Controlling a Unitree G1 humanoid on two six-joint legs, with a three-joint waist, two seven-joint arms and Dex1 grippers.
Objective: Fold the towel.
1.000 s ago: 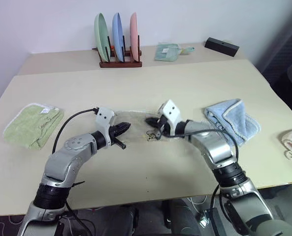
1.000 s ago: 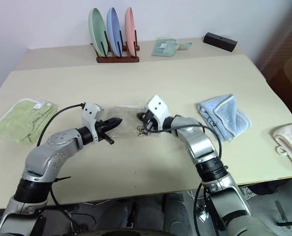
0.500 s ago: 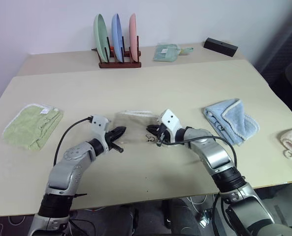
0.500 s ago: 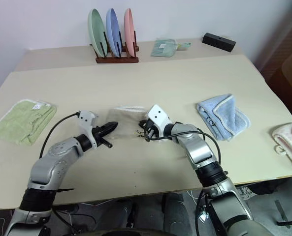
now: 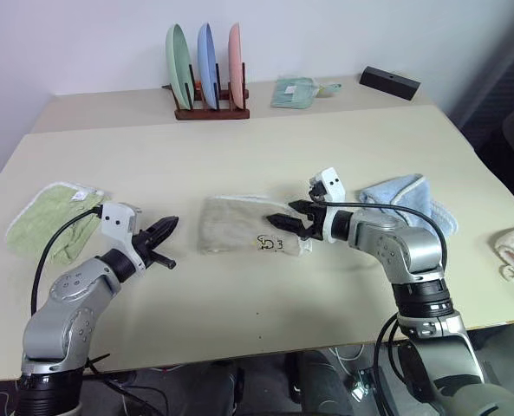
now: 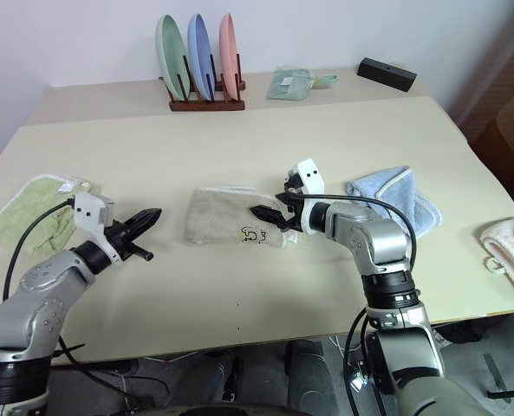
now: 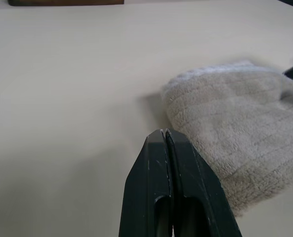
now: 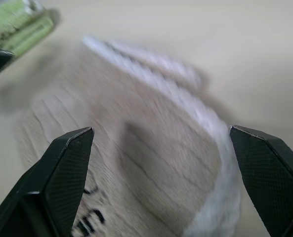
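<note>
One beige towel (image 5: 243, 225) lies folded on the tabletop (image 5: 326, 147), between the two hands. The right hand (image 5: 293, 220) hovers over the towel's near edge, its fingers spread wide apart, gripping nothing. The left hand (image 5: 163, 232) hangs just off the towel's other side, fingers pressed together and empty. One green towel (image 5: 53, 217) lies beyond the left hand, one blue towel (image 5: 408, 204) behind the right. Three plates (image 5: 206, 61) stand in one rack.

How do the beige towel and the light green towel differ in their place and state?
The beige towel lies folded at the table's middle, between both grippers, and bears a dark printed mark; the light green towel lies near the table's left edge and bears a small white tag. The beige one is tan with white trim, the other green. Both are terry cloth, lying flat.
</note>
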